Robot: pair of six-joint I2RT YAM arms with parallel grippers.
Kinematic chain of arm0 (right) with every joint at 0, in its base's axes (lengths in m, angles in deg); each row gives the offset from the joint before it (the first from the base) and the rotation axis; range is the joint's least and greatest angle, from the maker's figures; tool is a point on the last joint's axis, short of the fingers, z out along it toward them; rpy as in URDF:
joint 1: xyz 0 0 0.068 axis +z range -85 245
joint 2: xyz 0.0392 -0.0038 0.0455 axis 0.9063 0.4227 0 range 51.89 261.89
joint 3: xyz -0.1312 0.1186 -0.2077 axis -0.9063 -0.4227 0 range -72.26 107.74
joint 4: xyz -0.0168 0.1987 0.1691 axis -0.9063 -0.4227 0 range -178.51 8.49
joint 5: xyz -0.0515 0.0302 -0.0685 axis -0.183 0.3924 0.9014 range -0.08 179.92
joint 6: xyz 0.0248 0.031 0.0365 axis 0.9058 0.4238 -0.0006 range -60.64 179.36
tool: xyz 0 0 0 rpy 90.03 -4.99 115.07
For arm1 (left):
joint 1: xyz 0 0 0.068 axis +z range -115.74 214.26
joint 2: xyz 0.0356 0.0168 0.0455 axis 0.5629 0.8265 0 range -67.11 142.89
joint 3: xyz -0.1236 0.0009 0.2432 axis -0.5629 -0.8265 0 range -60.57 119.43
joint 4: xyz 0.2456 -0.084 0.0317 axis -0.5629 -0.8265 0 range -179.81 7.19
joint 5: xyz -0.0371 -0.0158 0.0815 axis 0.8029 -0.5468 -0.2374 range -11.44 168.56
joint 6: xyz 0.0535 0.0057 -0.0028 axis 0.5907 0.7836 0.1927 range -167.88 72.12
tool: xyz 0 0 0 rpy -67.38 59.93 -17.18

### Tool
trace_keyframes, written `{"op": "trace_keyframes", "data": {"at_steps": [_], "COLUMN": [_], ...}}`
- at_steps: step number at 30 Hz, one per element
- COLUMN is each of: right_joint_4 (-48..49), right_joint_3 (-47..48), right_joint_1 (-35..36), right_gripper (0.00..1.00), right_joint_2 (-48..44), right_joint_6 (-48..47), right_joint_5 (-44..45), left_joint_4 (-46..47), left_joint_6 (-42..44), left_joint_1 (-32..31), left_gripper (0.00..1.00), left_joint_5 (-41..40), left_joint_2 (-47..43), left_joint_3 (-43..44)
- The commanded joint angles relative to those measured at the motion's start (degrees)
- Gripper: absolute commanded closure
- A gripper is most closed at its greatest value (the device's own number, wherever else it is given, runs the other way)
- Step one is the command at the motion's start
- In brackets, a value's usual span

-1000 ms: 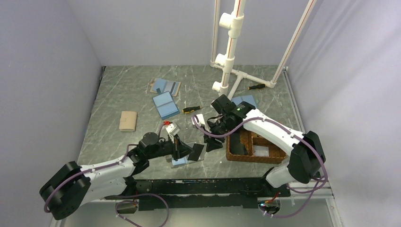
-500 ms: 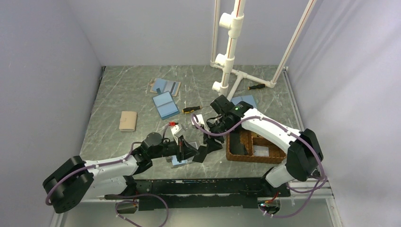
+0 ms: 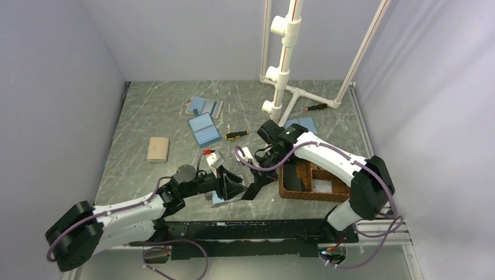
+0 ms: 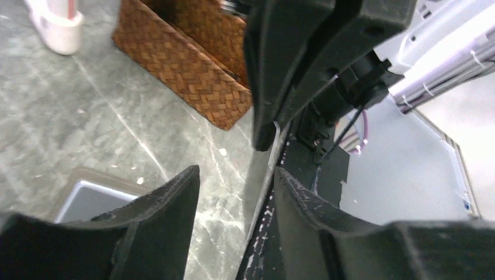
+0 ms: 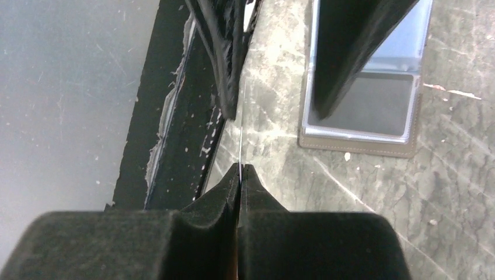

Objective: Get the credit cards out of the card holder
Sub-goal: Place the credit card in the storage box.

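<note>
Clamping card [image 5: 241,140] now, right gripper [image 5: 240,169]

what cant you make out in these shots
credit card face and colour: both wrist views show it edge-on, a thin line in the shut right gripper; top view, too small
card holder pockets: right wrist view, left gripper fingers block part; whether any cards are inside is unclear
wicker tray contents: top view, right arm overlaps it; left wrist view cuts it at the top edge
</note>
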Motion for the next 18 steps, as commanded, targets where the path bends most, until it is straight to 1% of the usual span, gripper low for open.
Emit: {"op": "trace_keyframes", "data": {"at_steps": [1,5,7,9,13,16,18], "right_joint_4": [-7.0,-10.9,-12.0,-12.6,-12.8,-12.9,-11.7], "right_joint_3": [2.0,2.0,1.4,0.5,-1.2,-1.2,-1.3], "right_joint_1": [-1.1,-6.1,-9.4,-11.8,-14.1,-16.5,-18.2], "right_gripper": [1.00,1.00,1.00,1.00,1.00,1.00,1.00], "right_joint_2": [-4.5,-10.4,-14.6,-18.4,-25.8,-29.6,-31.0], "right_joint_6": [-7.1,-10.7,-11.6,-11.3,-8.1,-7.4,-6.2], "right_joint_5": [1.1,0.9,0.8,3.0,12.9,20.6,26.0], "left_joint_4": [-11.3,-25.4,-31.5,-36.2,-41.8,-42.6,-42.7], "left_joint_6": [-1.2,-1.8,-1.9,-1.9,-2.7,-4.5,-6.1], "left_joint_1": [0.2,0.3,0.3,0.3,0.3,0.3,0.3], "left_gripper": [0.37,0.20,0.17,0.16,0.10,0.02,0.01], "left_joint_5": [-8.3,-12.5,-14.3,-15.8,-19.5,-22.7,-25.2], "left_joint_2": [-9.9,-19.2,-23.3,-26.8,-32.1,-34.1,-34.3], "left_joint_3": [0.9,1.6,2.3,2.6,2.3,1.2,0.6]}}
